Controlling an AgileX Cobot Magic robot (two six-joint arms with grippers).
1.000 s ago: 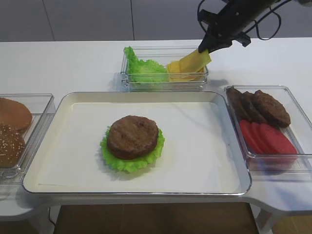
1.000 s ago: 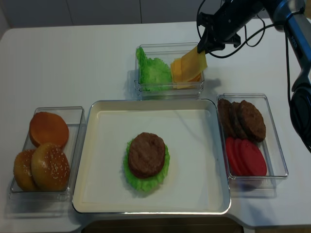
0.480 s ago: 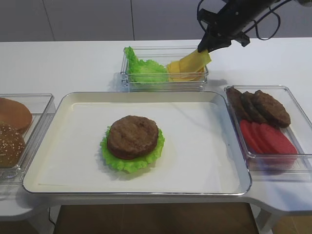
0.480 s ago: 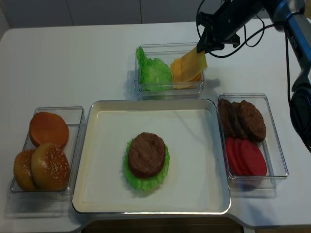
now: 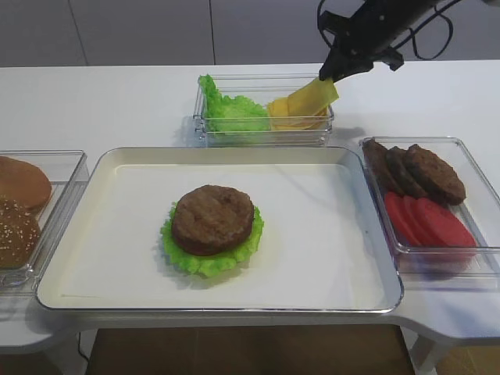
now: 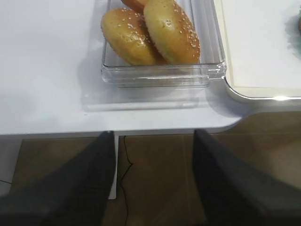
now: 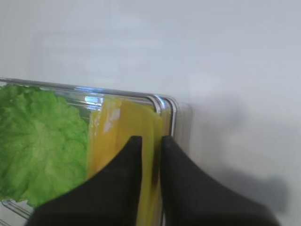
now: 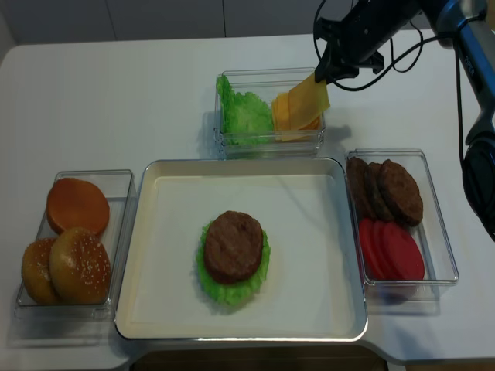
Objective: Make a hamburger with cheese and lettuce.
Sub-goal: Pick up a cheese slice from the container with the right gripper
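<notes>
The hamburger (image 5: 212, 219) (image 8: 233, 246), a brown patty, lies on the frilly green lettuce (image 5: 205, 262) (image 8: 230, 291) in the middle of the white tray (image 5: 328, 226) (image 8: 309, 232). My right gripper (image 5: 326, 76) (image 8: 320, 76) (image 7: 150, 141) is shut on the upper edge of a yellow cheese slice (image 5: 312, 97) (image 8: 307, 100) (image 7: 149, 129). The slice hangs tilted over the clear back bin (image 5: 266, 134) (image 8: 271, 143), just above more cheese. My left gripper (image 6: 153, 136) is open, off the table's front left corner, with nothing between its fingers.
The back bin also holds paler lettuce leaves (image 5: 230, 111) (image 8: 244, 114) (image 7: 42, 136). A right bin (image 5: 484, 234) (image 8: 441, 232) holds bare patties (image 5: 414, 170) (image 8: 387, 189) and tomato slices (image 5: 430, 223) (image 8: 390, 249). A left bin (image 8: 124, 185) (image 6: 160, 75) holds buns (image 8: 69, 247) (image 6: 150, 35).
The right gripper has stayed in place with the cheese slice. Nothing has moved.
</notes>
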